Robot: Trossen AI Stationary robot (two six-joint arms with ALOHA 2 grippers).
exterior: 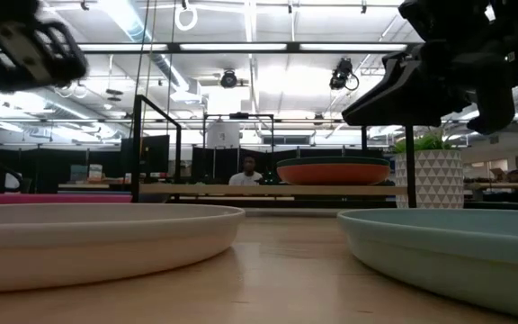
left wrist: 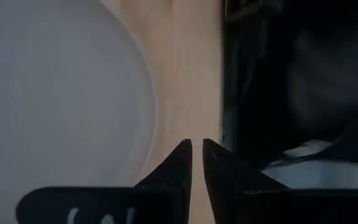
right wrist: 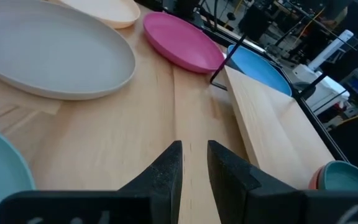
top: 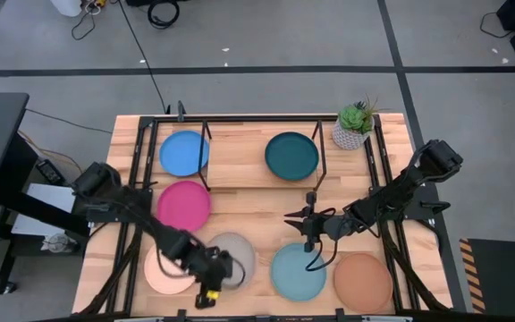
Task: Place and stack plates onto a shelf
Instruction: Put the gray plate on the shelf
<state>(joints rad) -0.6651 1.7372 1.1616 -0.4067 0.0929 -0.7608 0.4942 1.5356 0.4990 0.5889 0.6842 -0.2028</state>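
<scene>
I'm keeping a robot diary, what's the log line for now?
left gripper: by grey plate, empty | right gripper: above table, empty | shelf: orange plate, dark teal plate

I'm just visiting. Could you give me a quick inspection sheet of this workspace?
Surface: wooden table, bare wood between plates.
Job's things: dark teal plate over orange plate on shelf; blue plate, magenta plate, cream plate, grey plate, light teal plate, terracotta plate on table.
Clutter: potted plant.
End effectors: left end effector beside grey plate, right end effector over bare wood; both slightly open, empty.
Cables: black cable on floor.
Surroundings: person beyond table.
</scene>
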